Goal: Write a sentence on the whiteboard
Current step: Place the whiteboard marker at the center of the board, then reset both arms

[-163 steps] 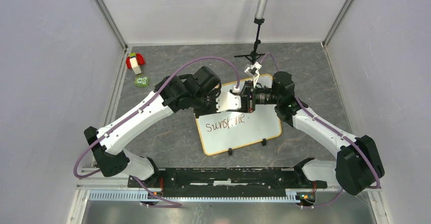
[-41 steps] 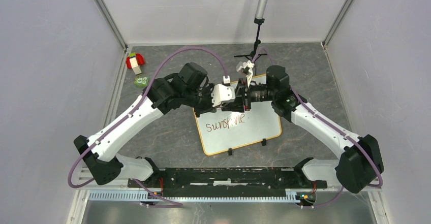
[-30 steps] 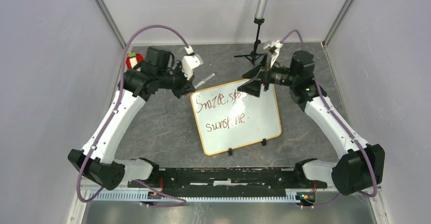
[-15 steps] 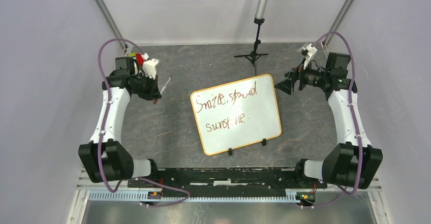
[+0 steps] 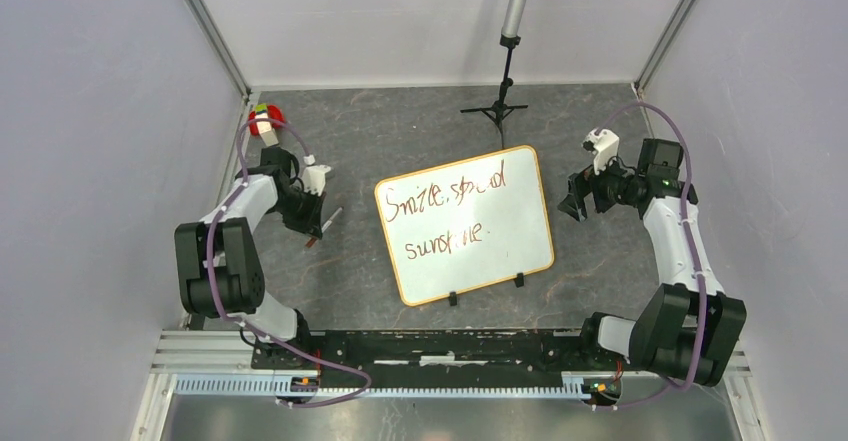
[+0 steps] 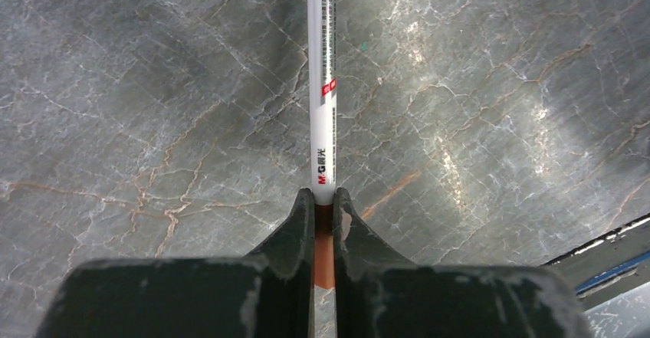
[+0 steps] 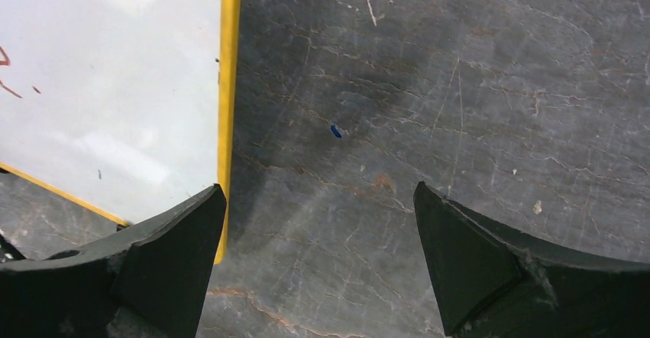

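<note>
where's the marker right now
In the top view, the thin white marker is left of the orange-framed white whiteboard, clamped in the left hand over the grey tabletop.

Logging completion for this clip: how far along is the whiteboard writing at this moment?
Done: the sentence stands in two dark red lines on the whiteboard. In hand: the left gripper is shut on the marker, over the table left of the board. The right gripper is open and empty beside the board's right edge. Left: probably only putting the marker down.
</note>
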Controlling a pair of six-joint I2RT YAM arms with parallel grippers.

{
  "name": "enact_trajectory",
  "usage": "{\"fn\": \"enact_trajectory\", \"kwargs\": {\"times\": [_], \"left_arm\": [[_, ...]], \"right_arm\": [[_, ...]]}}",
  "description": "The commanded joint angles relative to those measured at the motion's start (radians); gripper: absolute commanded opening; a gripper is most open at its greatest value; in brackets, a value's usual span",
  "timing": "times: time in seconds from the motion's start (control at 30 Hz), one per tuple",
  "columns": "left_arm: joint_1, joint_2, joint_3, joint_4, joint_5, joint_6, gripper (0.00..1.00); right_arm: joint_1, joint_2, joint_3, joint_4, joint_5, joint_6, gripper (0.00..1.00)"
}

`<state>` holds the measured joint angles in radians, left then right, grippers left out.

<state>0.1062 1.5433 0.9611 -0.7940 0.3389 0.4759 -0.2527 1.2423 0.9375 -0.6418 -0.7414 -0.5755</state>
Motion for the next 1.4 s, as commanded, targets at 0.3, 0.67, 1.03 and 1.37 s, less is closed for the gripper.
{"fn": "enact_trajectory", "kwargs": {"times": [0.3, 0.67, 1.03, 1.37], "left_arm": [[-0.003, 0.075, -0.027, 0.084, -0.027, 0.068, 0.28], [-0.007, -0.026, 0.043, -0.003, 0.006, 0.053, 0.63], [0.027, -0.011, 0.545, -0.208, 0.236, -0.069, 1.00], [0.075, -0.052, 0.466, 0.044, 0.132, -0.334, 1.00]], "right_arm": [[-0.004, -0.015, -0.027, 0.085, 0.068, -0.022, 0.98], [-0.005, -0.035, 0.010, 0.035, 0.077, -0.051, 0.98], [-0.020, 0.048, 0.262, -0.083, 0.119, -0.101, 0.98], [-0.105, 0.119, 0.219, 0.029, 0.085, -0.041, 0.98]]}}
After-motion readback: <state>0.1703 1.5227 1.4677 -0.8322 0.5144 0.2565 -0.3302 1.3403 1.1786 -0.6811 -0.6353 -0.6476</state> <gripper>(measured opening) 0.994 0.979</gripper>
